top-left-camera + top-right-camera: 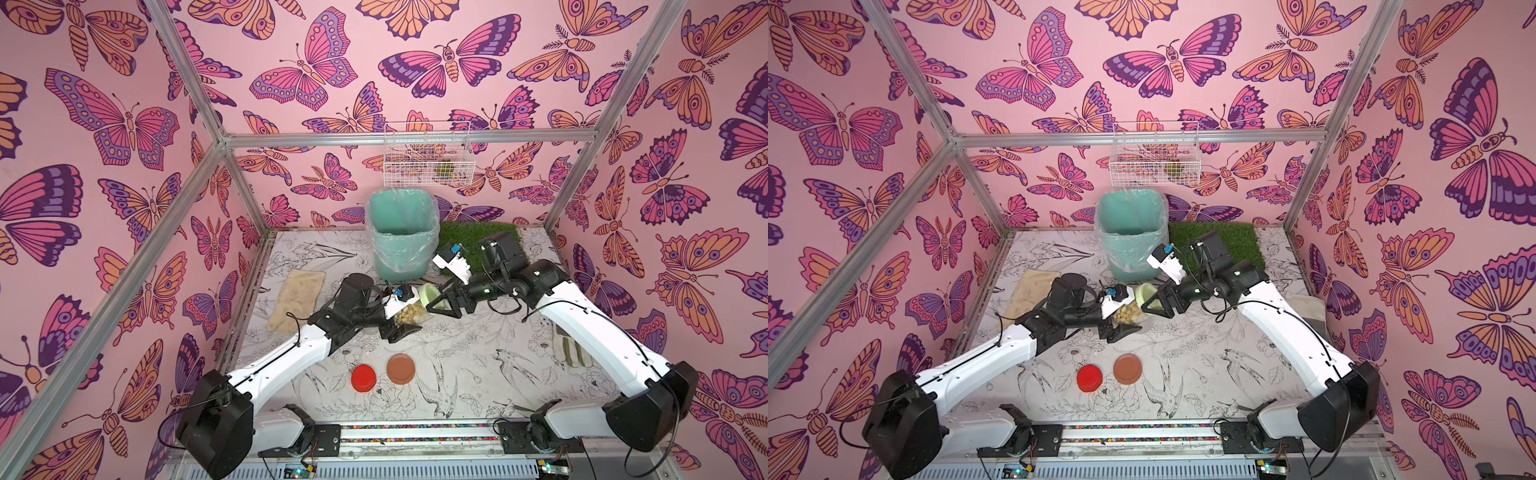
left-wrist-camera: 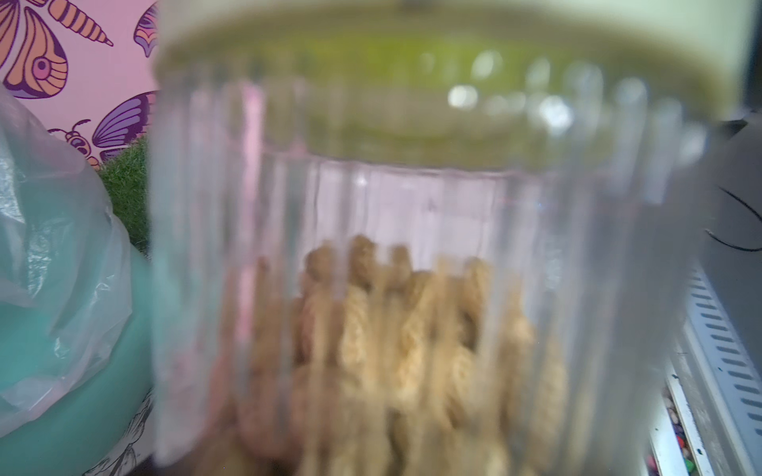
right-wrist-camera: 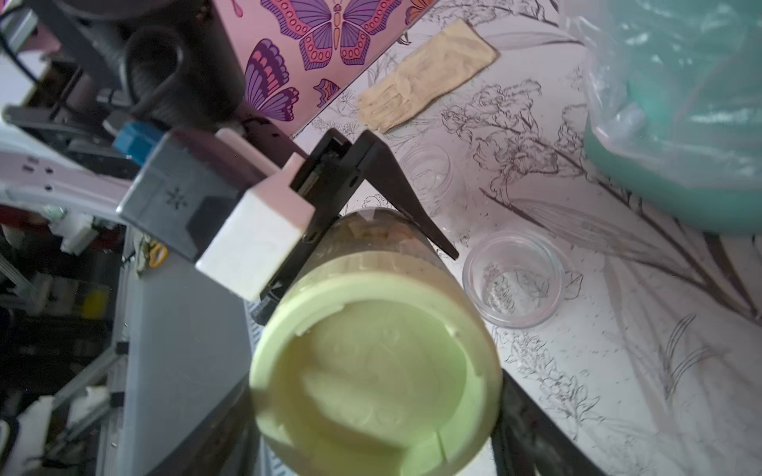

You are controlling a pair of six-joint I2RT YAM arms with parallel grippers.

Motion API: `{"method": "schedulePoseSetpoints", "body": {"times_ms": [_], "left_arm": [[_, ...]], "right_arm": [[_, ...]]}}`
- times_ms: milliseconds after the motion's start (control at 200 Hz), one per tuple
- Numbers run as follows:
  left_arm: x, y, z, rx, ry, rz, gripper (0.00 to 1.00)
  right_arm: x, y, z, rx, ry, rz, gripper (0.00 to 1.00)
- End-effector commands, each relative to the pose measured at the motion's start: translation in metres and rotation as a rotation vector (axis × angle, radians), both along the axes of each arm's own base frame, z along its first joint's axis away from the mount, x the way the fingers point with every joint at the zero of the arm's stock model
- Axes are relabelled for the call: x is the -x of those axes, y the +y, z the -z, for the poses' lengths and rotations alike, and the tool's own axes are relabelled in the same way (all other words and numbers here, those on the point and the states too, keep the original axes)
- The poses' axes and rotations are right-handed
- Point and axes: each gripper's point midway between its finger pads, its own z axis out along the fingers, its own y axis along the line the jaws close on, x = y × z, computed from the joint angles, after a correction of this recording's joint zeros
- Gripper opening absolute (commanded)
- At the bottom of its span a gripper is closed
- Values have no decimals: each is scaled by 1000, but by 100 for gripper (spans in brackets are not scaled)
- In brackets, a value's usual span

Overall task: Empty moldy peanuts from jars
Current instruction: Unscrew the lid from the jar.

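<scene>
Jar (image 2: 412, 230) clamped within left gripper (image 1: 409, 314).

- Setting: a robotics laboratory test cell, staged rather than lived in.
- Enclosure: an aluminium frame (image 1: 407, 139) of slotted bars bounds the cell, and printed butterfly panels (image 1: 303, 70) serve as its walls.
- Apparatus: two white-and-black robot arms, the left arm (image 1: 282, 361) and the right arm (image 1: 590, 328), are mounted on a rail (image 1: 415, 434) at the front edge. Exposed cables and circuit boards (image 1: 305, 467) lie below the rail.
- Work surface: the tabletop (image 1: 478, 357) bears a printed line drawing of birds and flowers.
- Staged props: a wire basket (image 1: 428, 166) hung on the back wall, an artificial grass patch (image 1: 469, 235), and a teal bin (image 1: 401, 237) with a clear liner.
</scene>
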Motion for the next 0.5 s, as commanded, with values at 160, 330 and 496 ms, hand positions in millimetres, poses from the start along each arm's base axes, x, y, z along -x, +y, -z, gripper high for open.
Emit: {"method": "schedulePoseSetpoints", "body": {"times_ms": [160,330,496], "left_arm": [[2,-4,-35,102,15,59,0],[-5,-2,-31,77,-19,28,0],[-11,2,-30,52,-60,-6,0]], "right_arm": [[-6,-17,-16,49,-241,6,99],[-16,-8,-44,-95,37,227,99],[-23,-8,-24,-59,305,448,99]]}}
